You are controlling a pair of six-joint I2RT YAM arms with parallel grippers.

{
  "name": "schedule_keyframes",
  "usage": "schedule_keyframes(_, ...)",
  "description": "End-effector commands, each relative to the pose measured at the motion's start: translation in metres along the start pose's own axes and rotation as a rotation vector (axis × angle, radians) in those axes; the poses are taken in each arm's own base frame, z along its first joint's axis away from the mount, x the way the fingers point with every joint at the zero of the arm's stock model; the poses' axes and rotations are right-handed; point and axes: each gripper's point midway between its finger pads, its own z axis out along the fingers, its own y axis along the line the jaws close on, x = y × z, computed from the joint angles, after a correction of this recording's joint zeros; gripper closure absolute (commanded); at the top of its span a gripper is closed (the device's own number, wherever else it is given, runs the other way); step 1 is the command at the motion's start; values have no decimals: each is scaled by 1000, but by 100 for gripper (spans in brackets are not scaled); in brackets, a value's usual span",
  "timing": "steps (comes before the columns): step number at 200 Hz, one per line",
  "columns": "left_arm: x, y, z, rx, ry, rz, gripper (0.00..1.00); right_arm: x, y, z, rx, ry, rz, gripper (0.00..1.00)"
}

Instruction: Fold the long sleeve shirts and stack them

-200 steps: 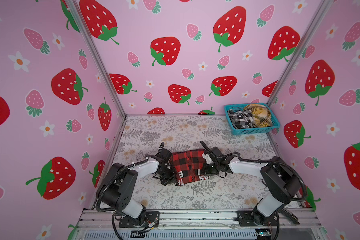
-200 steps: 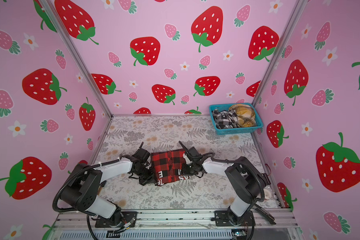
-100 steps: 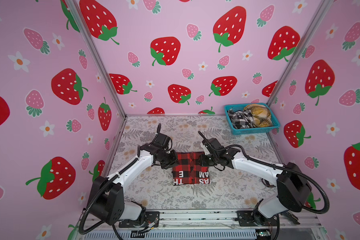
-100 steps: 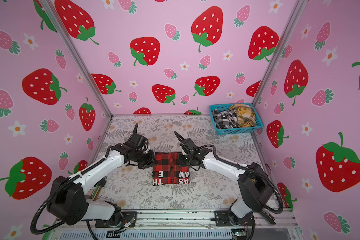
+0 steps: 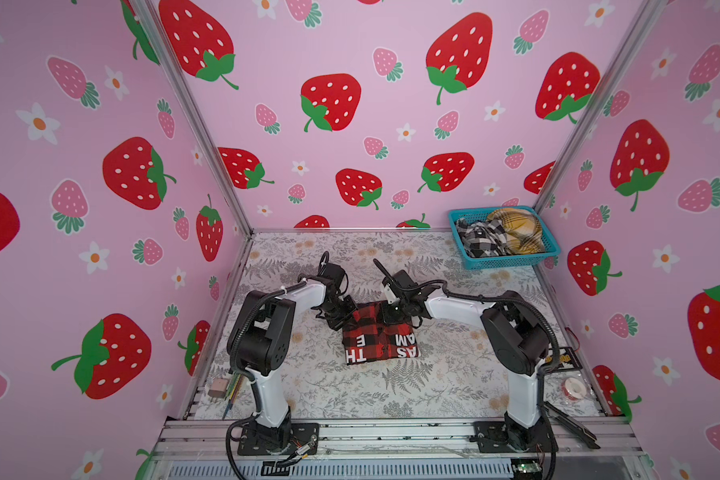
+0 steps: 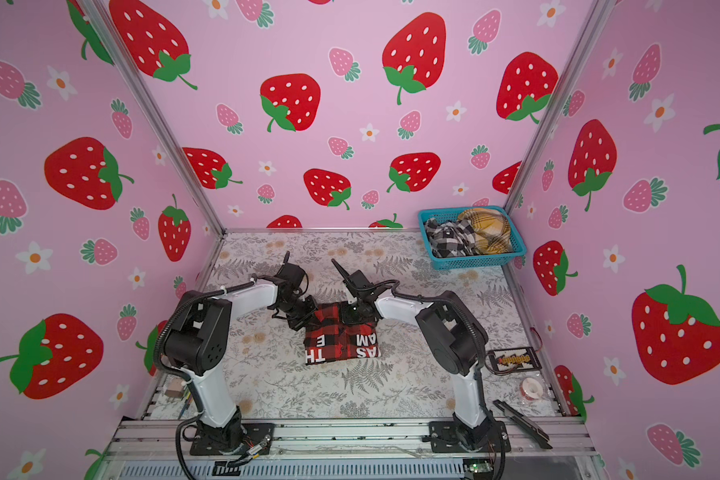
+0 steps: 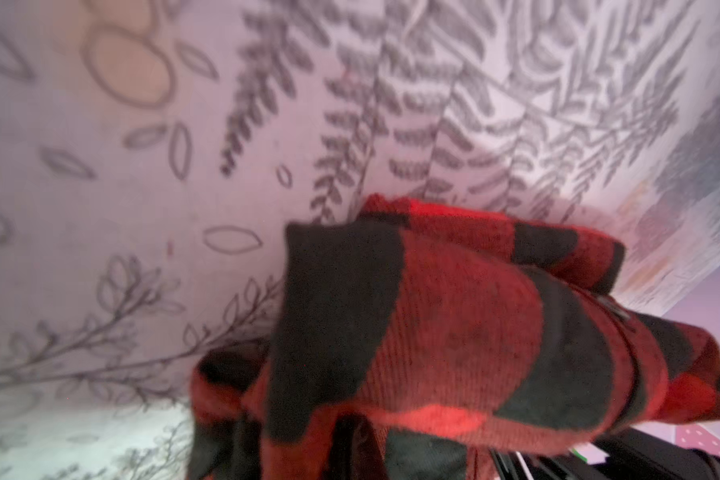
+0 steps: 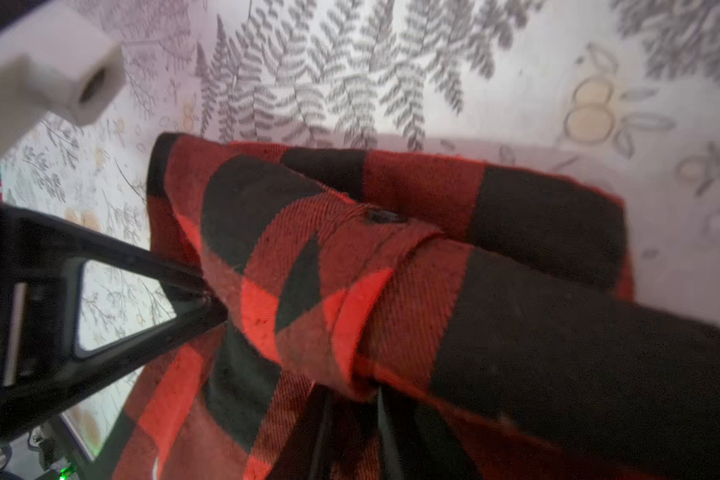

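**Inspector:** Where was the item under handling?

**Assistant:** The red-and-black shirt (image 5: 381,338) lay folded into a rough rectangle at the middle of the fern-print table cover (image 5: 391,395). Its white block letters sat on the near half and read upside down in both top views.

**Inspector:** Condition of the far edge?

**Assistant:** Raised and bunched at the far-left corner and near the middle. The left gripper (image 5: 345,319) was at the far-left corner, jaws closed tight on the check fabric. The left wrist view, though blurred, showed the shirt (image 7: 454,332) humped up off the cover.

**Inspector:** The other arm?

**Assistant:** The right gripper (image 5: 395,316) was near the middle of the far edge. In the right wrist view the shirt (image 8: 391,270) was gathered to a pinch between narrowly set jaws, with a dark button (image 8: 381,216) on the placket close by.

**Inspector:** Further out?

**Assistant:** A blue basket (image 5: 512,261) stood in the table's far-right corner, well apart. It held a black-and-white plaid garment (image 5: 481,241) beside a yellow plaid garment (image 5: 516,230).
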Motion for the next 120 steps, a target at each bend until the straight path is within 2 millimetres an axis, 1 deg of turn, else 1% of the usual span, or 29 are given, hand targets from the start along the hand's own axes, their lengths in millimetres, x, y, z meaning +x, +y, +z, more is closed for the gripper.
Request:
schedule_keyframes(1,-13,7,5,-31,-25,8,100,3,-16,10,23,48,5,78)
schedule_keyframes(9,-14,5,3,-24,-28,9,100,-2,-12,4,20,39,-7,78)
schedule_keyframes(22,-15,-1,-9,-13,-53,22,99,-15,-1,-16,14,-7,-27,75)
schedule_keyframes(31,-17,-10,-21,0,-81,36,96,-27,5,-33,15,-49,-37,73)
schedule_keyframes(37,-18,-17,-29,15,-98,45,95,-35,8,-43,14,-76,-43,71)
schedule_keyframes(38,-18,-18,-31,17,-101,46,93,-37,8,-45,14,-82,-45,71)
schedule_keyframes(40,-19,-21,-34,23,-106,49,91,-40,10,-49,12,-93,-47,70)
schedule_keyframes(52,-20,-38,-48,55,-134,71,88,-51,5,-64,41,-119,-49,69)
schedule_keyframes(60,-21,-48,-53,72,-141,86,87,-58,-1,-69,59,-132,-47,69)
schedule_keyframes(79,-23,-67,-50,105,-117,96,87,-66,-21,-70,78,-133,-19,71)
schedule_keyframes(93,-26,-74,-38,123,-85,95,87,-70,-33,-66,83,-131,-4,72)
schedule_keyframes(107,-31,-74,-25,123,-72,84,87,-71,-44,-60,85,-125,10,74)
schedule_keyframes(120,-39,-64,-14,94,-68,67,88,-71,-52,-51,83,-112,22,75)
